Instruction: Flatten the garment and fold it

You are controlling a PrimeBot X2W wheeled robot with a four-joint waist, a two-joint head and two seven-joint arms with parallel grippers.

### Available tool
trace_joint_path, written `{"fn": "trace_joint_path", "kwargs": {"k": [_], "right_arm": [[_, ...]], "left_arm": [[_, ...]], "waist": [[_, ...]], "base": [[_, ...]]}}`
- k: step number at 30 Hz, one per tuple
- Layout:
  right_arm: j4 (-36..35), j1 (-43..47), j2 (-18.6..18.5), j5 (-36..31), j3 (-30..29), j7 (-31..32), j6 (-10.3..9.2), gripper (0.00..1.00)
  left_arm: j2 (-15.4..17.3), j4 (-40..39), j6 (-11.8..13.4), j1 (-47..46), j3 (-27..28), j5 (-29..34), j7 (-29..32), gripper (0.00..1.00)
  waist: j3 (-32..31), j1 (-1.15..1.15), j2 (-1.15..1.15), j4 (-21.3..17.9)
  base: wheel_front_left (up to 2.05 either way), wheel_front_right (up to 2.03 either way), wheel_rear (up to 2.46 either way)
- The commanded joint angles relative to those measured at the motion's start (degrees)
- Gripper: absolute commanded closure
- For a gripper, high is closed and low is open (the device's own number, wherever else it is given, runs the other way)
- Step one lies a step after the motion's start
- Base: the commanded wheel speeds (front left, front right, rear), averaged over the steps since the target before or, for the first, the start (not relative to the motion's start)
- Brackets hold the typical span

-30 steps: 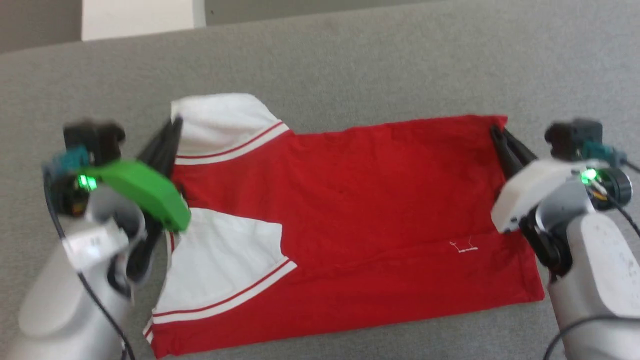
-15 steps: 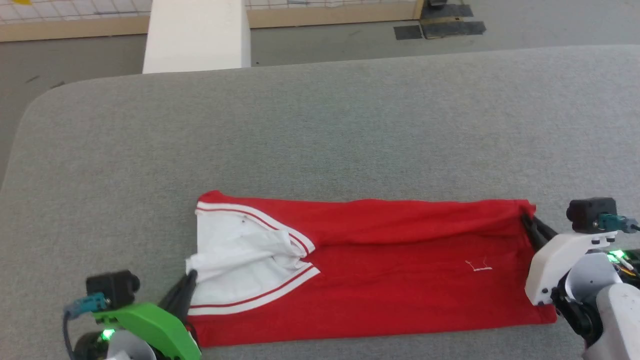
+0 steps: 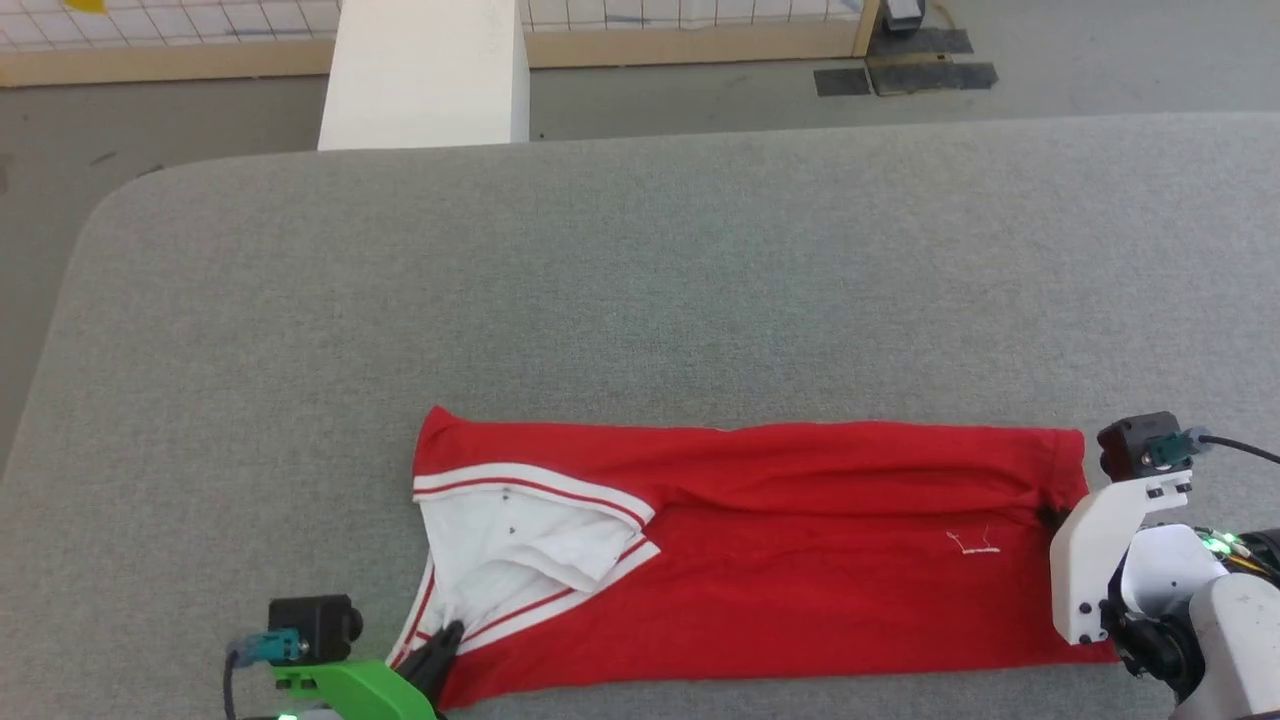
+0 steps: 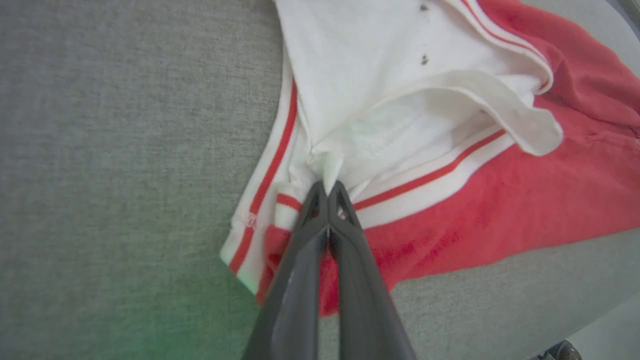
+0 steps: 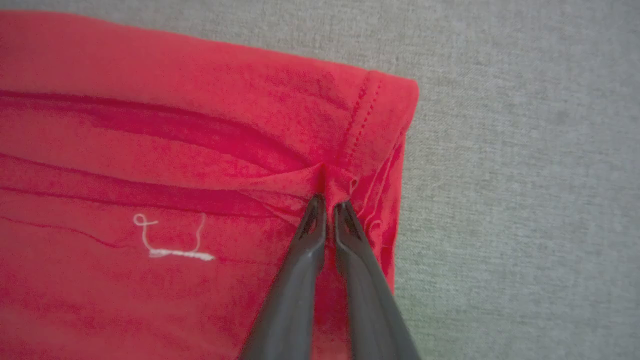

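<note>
Flat on the grey table [image 3: 600, 300], across the lower middle of the head view: the garment [image 3: 800, 600], folded lengthwise into 1 long red band, with the white sleeve [image 3: 520, 540] at the left end and the hem [image 5: 367, 110] at the right.

At the lower left of the head view: the left gripper [image 3: 445, 640], clenched on a small tuft of the white sleeve, tips pressed together in the left wrist view.

At the lower right: the right gripper [image 3: 1050, 518], tips on a pleat [image 5: 325, 175] of red cloth by the hem, with a thin gap between the 2 fingers. Cannot tell whether gripping or released.

Likely trouble:
- Any pull from the left while clenched probably drags the thin sleeve out of the fold and bunches it further. Already rumpled there, with 1 flap [image 4: 525, 130] curled over at the upper right of the left wrist view.
- Lifting the right side with cloth snagged between the tips probably peels the top layer and spoils the fold line.
- Letting go without smoothing probably leaves both puckers in place, so later folds stack unevenly.
- Little margin near the table edge at the lower right of the left wrist view, so a tug that way risks the band sliding off.
</note>
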Motion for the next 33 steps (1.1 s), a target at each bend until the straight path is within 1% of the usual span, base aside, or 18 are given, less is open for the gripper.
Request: {"fn": "trace_joint_path", "kwargs": {"k": [1, 2, 4, 6, 10, 11, 15, 20, 22, 25, 28, 30, 33], "right_arm": [[0.3, 1.5, 0.7, 0.3, -0.5, 0.9, -0.08, 0.02], [-0.1, 2.0, 1.1, 0.4, -1.2, 1.0, -0.08, 0.00], [-1.3, 3.3, 2.0, 0.9, -3.1, 0.8, -0.08, 0.00], [-3.1, 4.8, 3.1, 1.3, -5.5, -0.1, -0.08, 0.00], [-7.5, 8.5, 5.5, 1.4, -9.4, -1.6, -0.08, 0.00], [-9.0, 9.6, 6.3, 1.3, -10.5, -2.4, -0.08, 0.00], [-14.0, 12.9, 9.9, 1.3, -14.4, -7.2, -0.08, 0.00], [-17.2, 15.3, 12.8, 1.2, -17.6, -12.4, -0.08, 0.00], [-17.7, 15.5, 13.5, 1.7, -18.6, -14.6, -0.08, 0.00], [-16.8, 14.7, 14.0, 1.7, -20.2, -17.4, -0.08, 0.00], [-14.1, 13.1, 14.2, 2.4, -21.5, -18.3, -0.08, 0.00], [-10.8, 11.6, 14.2, 3.6, -22.6, -18.0, -0.08, 0.00], [-4.3, 8.8, 14.2, 4.2, -24.4, -15.6, -0.08, 0.00]], "left_arm": [[-0.8, 1.1, -0.1, 0.3, -0.9, 0.4, 0.3, 0.00], [-0.9, 1.0, 0.0, 0.3, -0.9, 0.6, 0.0, 0.00], [-1.4, 0.5, 0.3, 0.1, -0.6, 1.1, -1.7, 0.00], [-1.8, -0.2, 0.2, -0.3, -0.2, 2.2, -4.4, 0.00], [-2.9, -0.8, 0.4, -1.9, 0.9, 5.6, -12.2, 0.00], [-3.2, -0.2, 0.7, -2.5, 1.3, 6.8, -14.5, 0.00], [-4.5, 2.3, 1.7, -4.3, 2.3, 9.6, -19.8, 0.00], [-6.0, 4.0, 2.1, -7.0, 4.7, 14.8, -22.1, 0.00], [-7.4, 3.1, 2.1, -8.1, 7.2, 17.8, -22.2, 0.00], [-9.8, 2.5, 0.9, -8.4, 10.5, 21.9, -22.2, 0.00], [-12.0, 2.7, -0.9, -8.7, 13.1, 24.7, -22.2, 0.00], [-13.6, 3.2, -2.3, -9.0, 14.9, 26.0, -22.2, 0.00], [-15.7, 4.1, -4.2, -9.5, 17.0, 27.9, -22.2, 0.00]], "waist": [[-0.8, 0.01, 0.00, 0.5], [-1.2, 0.01, 0.00, 0.8], [-1.9, 0.01, 0.00, 1.2], [-2.6, 0.01, 0.00, 1.7], [-3.5, 0.01, 0.00, 2.8], [-3.9, 0.01, 0.00, 3.1], [-5.1, 0.01, 0.00, 3.6], [-6.5, 0.01, 0.00, 3.9], [-6.9, 0.01, 0.00, 4.0], [-7.3, 0.01, 0.00, 3.8], [-7.3, 0.01, 0.00, 3.5], [-7.3, 0.01, 0.00, 3.4], [-7.3, 0.01, 0.00, 3.3]], "base": [[0.00, 0.00, 0.00], [0.00, 0.00, 0.00], [0.00, 0.00, 0.00], [0.00, 0.00, 0.00], [0.00, 0.00, 0.00], [0.00, 0.00, 0.00], [0.00, 0.00, 0.00], [0.00, 0.00, 0.00], [0.00, 0.00, 0.00], [0.00, 0.00, 0.00], [0.00, 0.00, 0.00], [0.00, 0.00, 0.00], [0.00, 0.00, 0.00]]}}
